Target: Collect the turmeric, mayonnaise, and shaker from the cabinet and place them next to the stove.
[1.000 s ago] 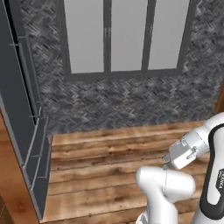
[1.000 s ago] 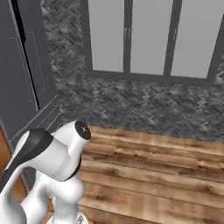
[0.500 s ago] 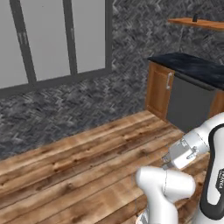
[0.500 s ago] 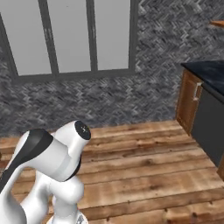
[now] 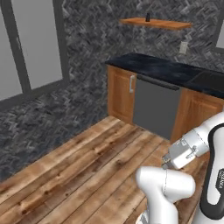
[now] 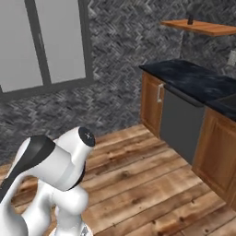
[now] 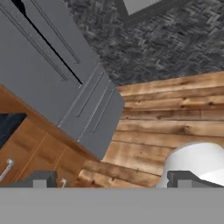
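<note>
Views swung right since the earlier frame (base turning, not the things): windows slid left; desk (image 5: 166, 70), cupboards and dishwasher (image 5: 155, 107) now ahead. Cabinet (image 5: 157, 22) high on wall above the desk, shaker (image 5: 148, 17) near its left end. Tool (image 7: 109, 180): fingers apart, holding nothing, high over floor.

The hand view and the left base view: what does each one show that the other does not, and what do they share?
The hand view alone shows the open gripper, its two dark finger tips wide apart with nothing between them, and a tall grey appliance front with long handles.

The left base view alone shows the cabinet, an orange-brown shelf board high on the wall, with a small dark object, probably the shaker, standing on it. It also shows the dark counter and the grey panel under it.

Both show the wooden floor, the dark stone wall and wooden cupboards.
</note>
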You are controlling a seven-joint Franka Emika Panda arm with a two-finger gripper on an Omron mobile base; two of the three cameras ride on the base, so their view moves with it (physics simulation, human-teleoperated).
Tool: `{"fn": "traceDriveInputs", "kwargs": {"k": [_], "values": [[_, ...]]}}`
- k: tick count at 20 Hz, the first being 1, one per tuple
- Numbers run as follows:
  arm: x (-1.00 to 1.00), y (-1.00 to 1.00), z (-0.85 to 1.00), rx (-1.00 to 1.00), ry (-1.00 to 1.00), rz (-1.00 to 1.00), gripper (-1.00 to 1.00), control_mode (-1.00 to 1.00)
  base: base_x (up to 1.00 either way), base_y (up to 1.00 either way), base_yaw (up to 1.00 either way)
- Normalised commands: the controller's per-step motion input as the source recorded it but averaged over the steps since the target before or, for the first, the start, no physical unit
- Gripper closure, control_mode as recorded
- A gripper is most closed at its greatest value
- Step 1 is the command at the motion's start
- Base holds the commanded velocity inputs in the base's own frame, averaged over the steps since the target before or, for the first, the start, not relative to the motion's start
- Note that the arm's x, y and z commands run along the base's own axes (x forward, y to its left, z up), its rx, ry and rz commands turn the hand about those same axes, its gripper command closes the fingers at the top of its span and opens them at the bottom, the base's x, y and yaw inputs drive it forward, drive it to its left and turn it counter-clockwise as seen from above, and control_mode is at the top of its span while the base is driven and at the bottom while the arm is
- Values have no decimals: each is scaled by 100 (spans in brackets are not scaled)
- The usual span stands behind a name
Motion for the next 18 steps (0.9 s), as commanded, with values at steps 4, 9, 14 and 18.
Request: {"fn": "traceDriveInputs", "kwargs": {"k": [4, 9, 14, 18], "values": [[0, 0, 0, 0, 0, 0, -100, 100, 95, 21, -46], [0, 0, 0, 0, 0, 0, -100, 100, 92, 21, -46], [0, 0, 0, 0, 0, 0, -100, 100, 88, 29, -47], [0, 0, 0, 0, 0, 0, -100, 100, 87, 45, -47]]}}
